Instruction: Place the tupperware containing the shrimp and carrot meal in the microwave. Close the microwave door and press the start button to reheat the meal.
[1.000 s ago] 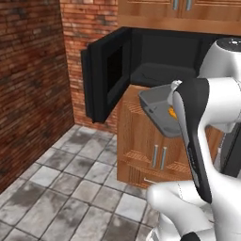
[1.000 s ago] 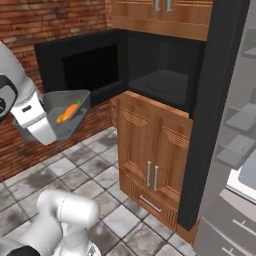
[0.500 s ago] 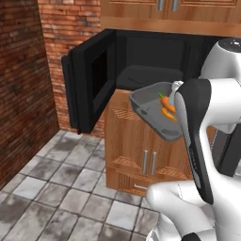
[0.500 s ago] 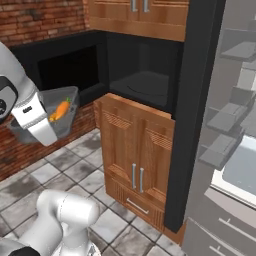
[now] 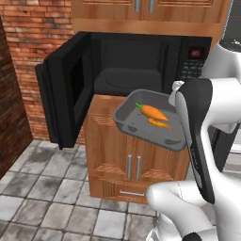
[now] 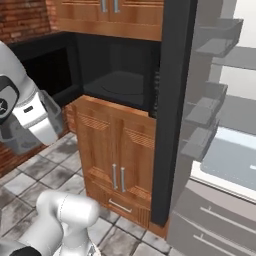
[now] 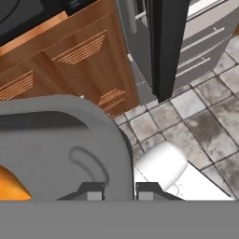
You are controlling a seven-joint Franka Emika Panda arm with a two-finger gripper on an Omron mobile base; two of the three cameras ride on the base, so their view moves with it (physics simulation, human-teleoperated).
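The tupperware point(image 5: 141, 126) is a shallow grey tub held in the air in front of the wooden cabinet, below the microwave's opening. The shrimp and carrot meal point(image 5: 153, 113) lies in it as small orange pieces with a green tip. In the hand view my gripper point(image 7: 119, 192) is shut on the tupperware's rim point(image 7: 112, 140), one finger on each side of the wall. The microwave point(image 5: 134, 70) is black, its cavity dark and bare, with the keypad point(image 5: 190, 68) at its right. The microwave door point(image 5: 63, 101) stands swung open to the left.
A wooden cabinet point(image 5: 127, 160) with two bar handles sits under the microwave, and more cabinets hang above. A brick wall point(image 5: 35, 56) runs on the left. A tall black panel point(image 6: 172, 100) and grey fridge shelves point(image 6: 215, 97) stand to the right. The floor point(image 5: 52, 188) is grey tile.
The whole picture has shifted as the base drove, bringing the microwave nearer the middle of the left view. The tub stays in the gripper and now shows its inside to that camera.
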